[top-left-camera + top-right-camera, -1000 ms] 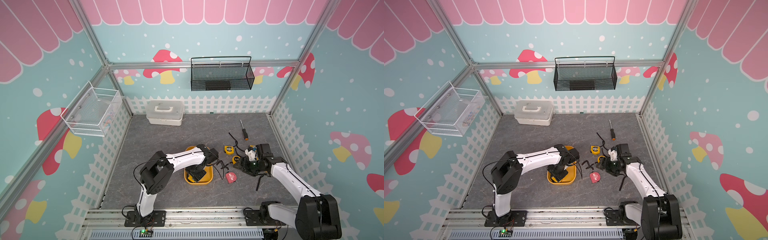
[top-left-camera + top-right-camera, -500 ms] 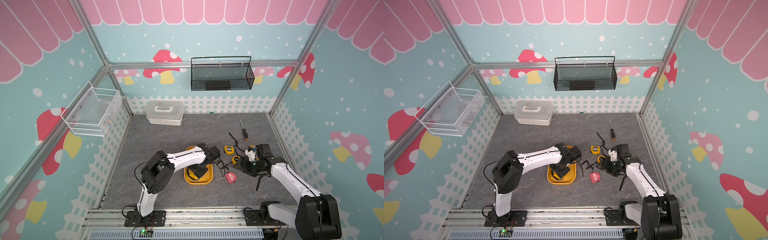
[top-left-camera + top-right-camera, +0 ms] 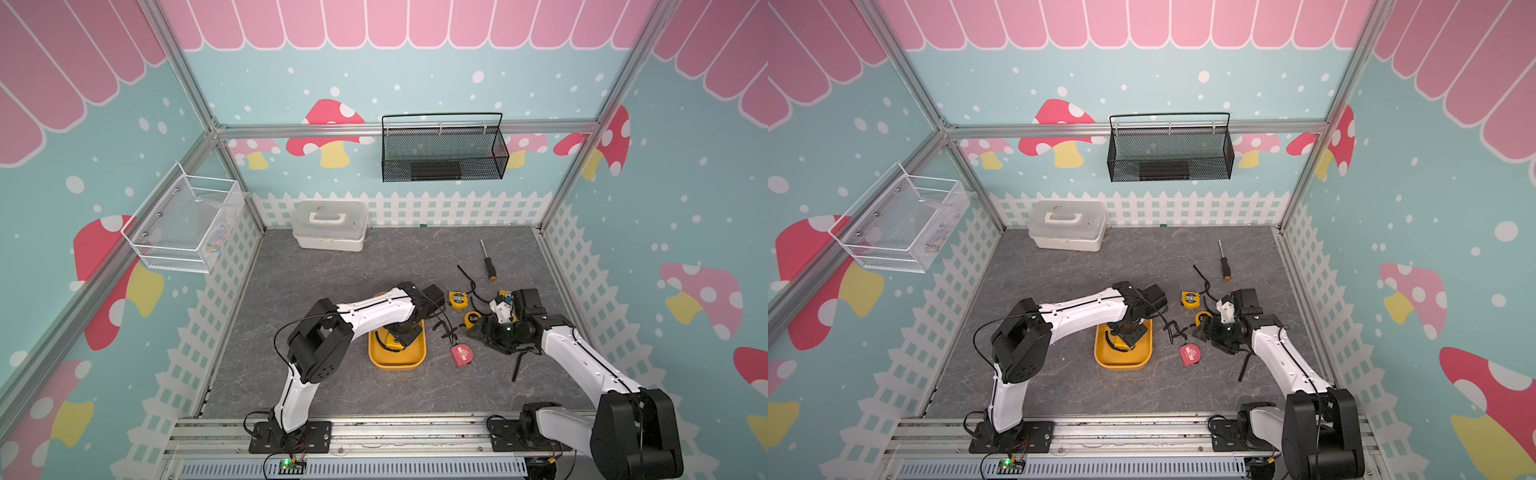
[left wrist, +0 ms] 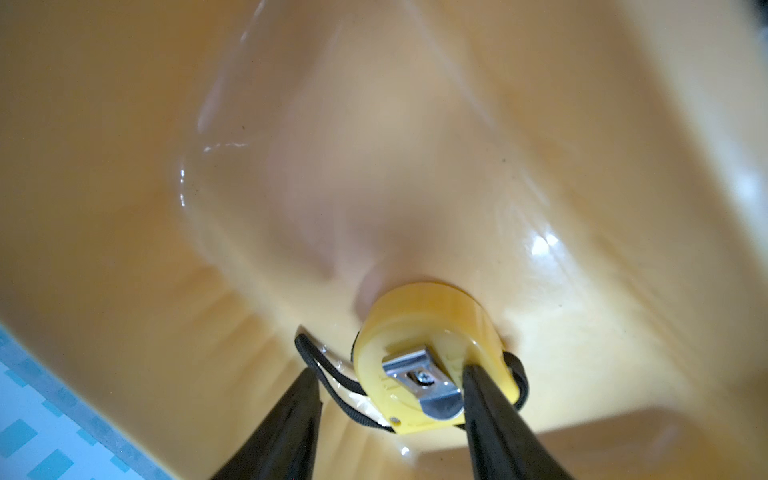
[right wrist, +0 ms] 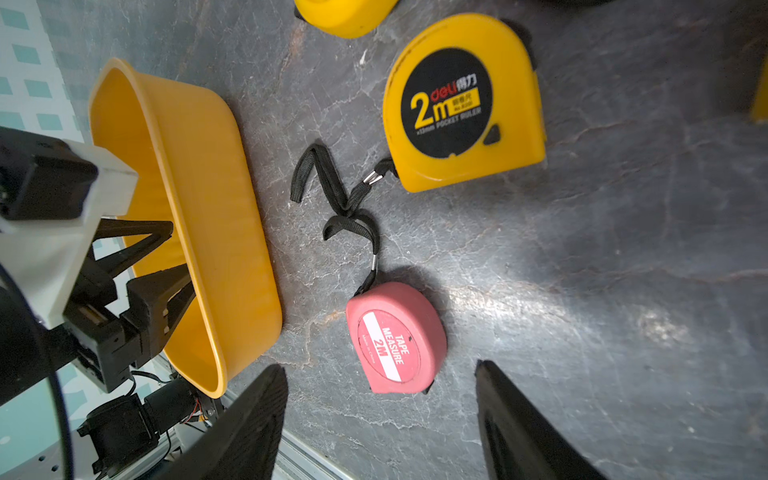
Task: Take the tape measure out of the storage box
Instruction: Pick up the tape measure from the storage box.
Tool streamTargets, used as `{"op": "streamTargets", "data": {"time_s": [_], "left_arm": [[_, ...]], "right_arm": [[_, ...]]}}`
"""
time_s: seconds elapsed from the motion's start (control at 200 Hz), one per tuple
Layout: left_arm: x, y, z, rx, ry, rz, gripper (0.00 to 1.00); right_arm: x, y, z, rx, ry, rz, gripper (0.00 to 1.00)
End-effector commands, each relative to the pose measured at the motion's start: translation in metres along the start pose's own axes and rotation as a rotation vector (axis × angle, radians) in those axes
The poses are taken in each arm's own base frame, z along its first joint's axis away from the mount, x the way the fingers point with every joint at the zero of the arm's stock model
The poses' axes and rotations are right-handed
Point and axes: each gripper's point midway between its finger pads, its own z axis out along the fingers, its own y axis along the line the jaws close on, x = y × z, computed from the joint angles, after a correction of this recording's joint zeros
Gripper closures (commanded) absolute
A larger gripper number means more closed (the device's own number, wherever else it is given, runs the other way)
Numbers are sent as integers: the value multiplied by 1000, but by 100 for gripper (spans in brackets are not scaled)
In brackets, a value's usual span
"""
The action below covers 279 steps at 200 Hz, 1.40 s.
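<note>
Since a second ago my left pincer (image 3: 400,334) has edged toward 12 o'clock inside the storage box (image 3: 397,366); my right pincer (image 3: 478,334) stays at the box's 3 o'clock. Top views: the yellow tape measure (image 3: 1118,343) lies in the box under my left pincer. Left wrist: fingers (image 4: 291,415) parted, one crossing the tape measure's case, the other clear of it. Right wrist: fingers (image 5: 257,415) spread above a pink tape measure (image 5: 395,336) on the table (image 5: 582,291).
</note>
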Motion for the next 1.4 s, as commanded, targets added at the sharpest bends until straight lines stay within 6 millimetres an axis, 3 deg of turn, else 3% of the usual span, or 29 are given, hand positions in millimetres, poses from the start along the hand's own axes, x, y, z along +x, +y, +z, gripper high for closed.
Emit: {"op": "streamTargets", "data": {"time_s": [0.0,0.25,0.896,1.391], "left_arm": [[-5,-2,-9,47,-45,-48,40],[7,-7,-5,93,-17,-65,36],[-3,-4,-14,177,-73,-172,35],[10,-4,-9,195,-61,-265,34]], "right_arm": [[2,-3,0,3,-3,-3,27],[0,-2,0,1,-3,-4,27],[0,0,-2,-5,-9,-7,27],[0,0,-1,-8,-3,-11,25]]}}
